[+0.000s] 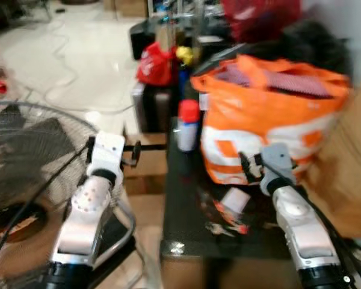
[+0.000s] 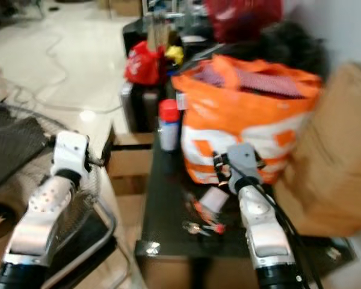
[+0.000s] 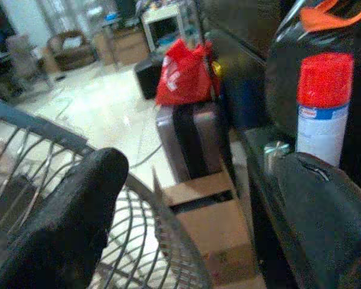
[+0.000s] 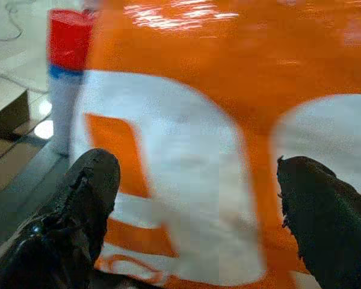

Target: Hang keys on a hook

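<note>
A bunch of keys (image 1: 226, 227) with red-orange parts lies near the front edge of a low dark table (image 1: 186, 241), next to a small white tag (image 1: 235, 198). My right gripper (image 1: 246, 165) hovers above the table just behind the keys, facing the orange bag (image 4: 186, 72). In the right wrist view its fingers (image 4: 87, 186) stand wide apart with nothing between them. My left gripper (image 1: 133, 154) is left of the table, over the fan grille (image 3: 156, 241), open and empty. The pictures are blurred.
A large orange and white bag (image 1: 271, 114) fills the back of the table, with a red-capped spray can (image 1: 188, 125) to its left. A big fan cage (image 1: 24, 180) stands on the left, a cardboard box (image 2: 334, 162) on the right. A red bag (image 1: 156, 63) and a suitcase (image 3: 189, 135) are farther back.
</note>
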Controlling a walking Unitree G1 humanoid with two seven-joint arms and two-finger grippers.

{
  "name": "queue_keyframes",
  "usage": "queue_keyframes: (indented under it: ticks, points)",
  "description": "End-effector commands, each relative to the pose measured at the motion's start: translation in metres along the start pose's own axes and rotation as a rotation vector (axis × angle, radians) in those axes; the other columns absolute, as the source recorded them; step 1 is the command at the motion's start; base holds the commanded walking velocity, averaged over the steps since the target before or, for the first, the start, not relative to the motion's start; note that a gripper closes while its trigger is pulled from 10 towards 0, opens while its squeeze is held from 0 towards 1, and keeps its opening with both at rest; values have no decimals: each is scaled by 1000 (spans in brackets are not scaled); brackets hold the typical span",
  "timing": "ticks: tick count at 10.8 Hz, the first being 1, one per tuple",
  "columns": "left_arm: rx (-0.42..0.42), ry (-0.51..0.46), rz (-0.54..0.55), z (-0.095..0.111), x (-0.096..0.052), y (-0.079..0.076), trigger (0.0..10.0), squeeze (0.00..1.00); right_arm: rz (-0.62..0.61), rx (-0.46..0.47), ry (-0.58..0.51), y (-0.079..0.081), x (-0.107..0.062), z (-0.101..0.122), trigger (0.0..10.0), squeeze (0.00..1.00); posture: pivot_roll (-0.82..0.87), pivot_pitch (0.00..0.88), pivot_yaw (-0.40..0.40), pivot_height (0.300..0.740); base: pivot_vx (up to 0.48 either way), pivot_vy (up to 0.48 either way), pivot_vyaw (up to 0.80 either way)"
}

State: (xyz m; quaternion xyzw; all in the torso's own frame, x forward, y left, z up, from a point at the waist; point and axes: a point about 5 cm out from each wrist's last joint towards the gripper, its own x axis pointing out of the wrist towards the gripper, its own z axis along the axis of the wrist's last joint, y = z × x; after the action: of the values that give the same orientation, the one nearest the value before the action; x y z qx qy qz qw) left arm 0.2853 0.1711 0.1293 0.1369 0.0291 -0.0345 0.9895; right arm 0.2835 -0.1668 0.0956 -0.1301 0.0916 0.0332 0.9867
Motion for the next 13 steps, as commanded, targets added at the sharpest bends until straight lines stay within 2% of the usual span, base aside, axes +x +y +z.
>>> queue_keyframes:
  ticks: [1,3,9,11,13]
  points:
    - [-4,22,23,-4,-1,5,10000,0,-17,2,-3,-3,0,2,10000,1000,-17,0,-7,740,0,0,0]
    - [8,-30,14,3,-2,3,10000,0,-32,13,-3,-5,-1,2,10000,1000,-17,0,-7,740,0,-206,0]
    - [16,-26,13,2,-2,3,10000,0,-34,12,-3,-5,-1,2,10000,1000,-21,0,-7,740,0,-478,0]
    - [12,-17,18,0,-2,3,10000,0,-27,14,-3,-4,-2,2,10000,1000,-23,0,-8,740,0,0,0]
    - [9,-23,9,0,-3,2,10000,0,41,-17,-8,2,-4,1,10000,1000,-26,0,-9,740,0,0,0]
